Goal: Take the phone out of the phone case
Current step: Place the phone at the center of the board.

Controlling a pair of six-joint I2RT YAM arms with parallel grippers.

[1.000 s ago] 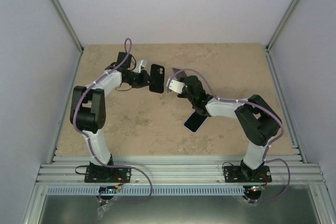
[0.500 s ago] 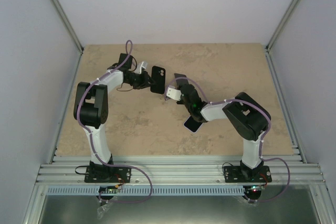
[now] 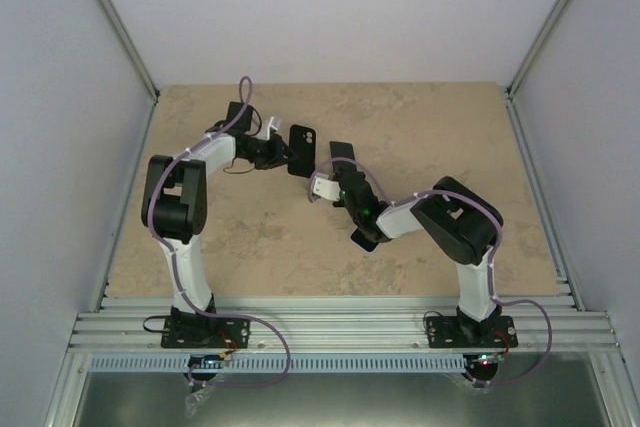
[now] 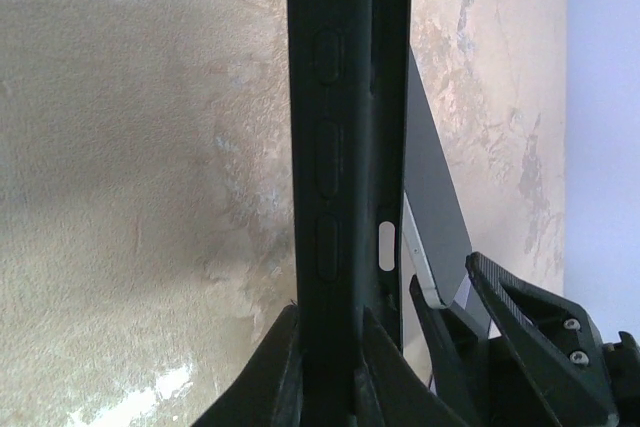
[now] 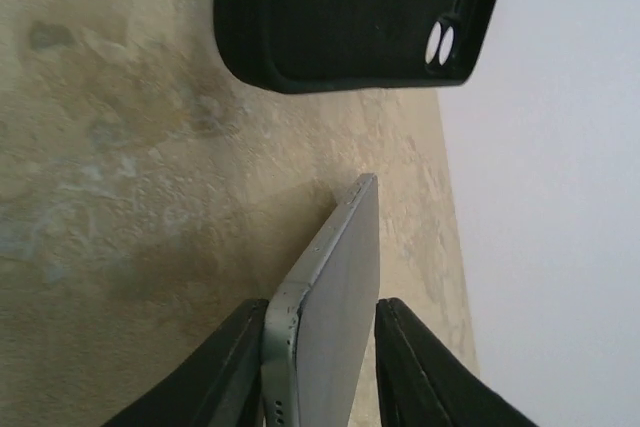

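My left gripper [image 3: 284, 152] is shut on the lower end of the black phone case [image 3: 301, 142], holding it tilted above the table. Seen edge-on in the left wrist view, the case [image 4: 345, 147] has my fingers [image 4: 330, 317] pinching it. The grey phone [image 3: 342, 159] is out of the case, just to its right. It [image 5: 335, 287] leans slack between the fingers of my right gripper [image 5: 320, 312], whose jaws stand wider than the phone is thick. Its far end rests on the table. The empty case [image 5: 350, 7] hangs beyond it.
The beige stone-patterned tabletop [image 3: 250, 237] is bounded by pale walls and metal frame posts [image 3: 115, 27]. An aluminium rail [image 3: 330, 327] with both arm bases runs along the near edge. My right fingers [image 4: 520, 317] show beside the case in the left wrist view.
My right arm has folded in and shifted the phone nearer, away from the case. Its jaws have parted slightly around the phone. My left gripper keeps holding the case.
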